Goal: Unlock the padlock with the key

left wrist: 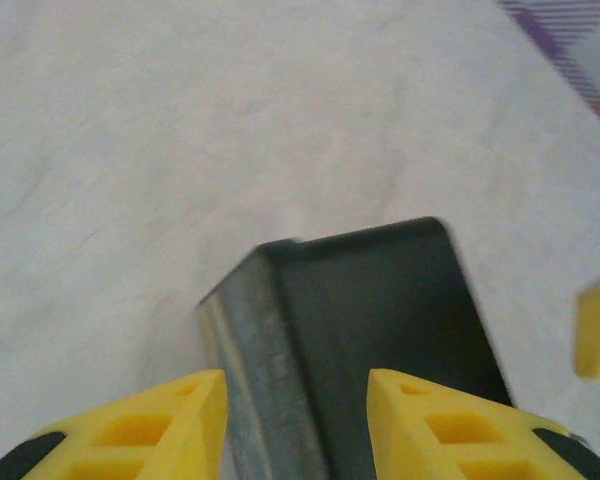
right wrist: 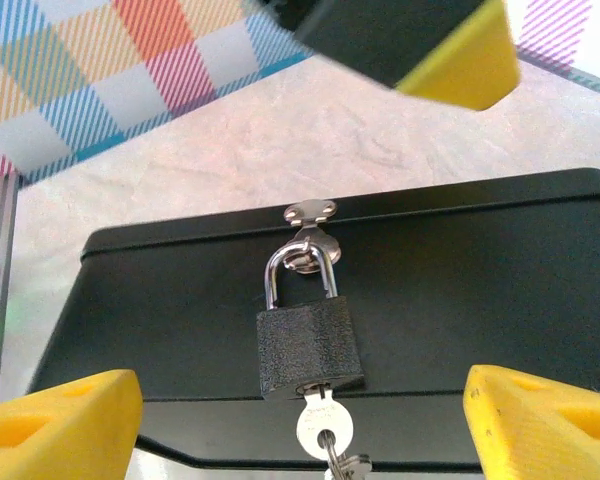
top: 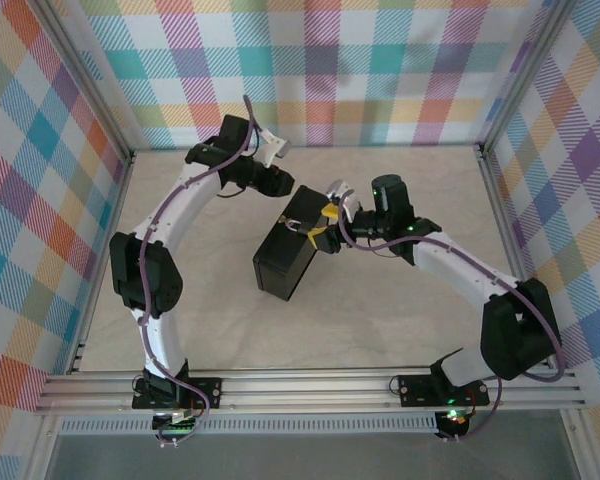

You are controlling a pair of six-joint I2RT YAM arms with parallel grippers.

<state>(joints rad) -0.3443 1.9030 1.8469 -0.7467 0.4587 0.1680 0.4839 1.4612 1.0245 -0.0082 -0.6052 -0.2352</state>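
**Key in the padlock, right fingers released**

The padlock (right wrist: 310, 350) hangs by its pale shackle from the hasp (right wrist: 310, 213) at the upper edge of the black box (right wrist: 480, 280), with its dark body flat against the box's side wall. The key (right wrist: 325, 432) sits in the keyhole on the padlock's underside, its head hanging down. The right gripper (right wrist: 302, 390) faces this wall with its yellow fingers spread wide, one on each side of the padlock, touching neither padlock nor key. The left gripper (left wrist: 298, 385) is at another corner of the box, with its fingers just short of that corner. Those fingers do not clamp the box. The box rests on the pale table (left wrist: 130, 150).
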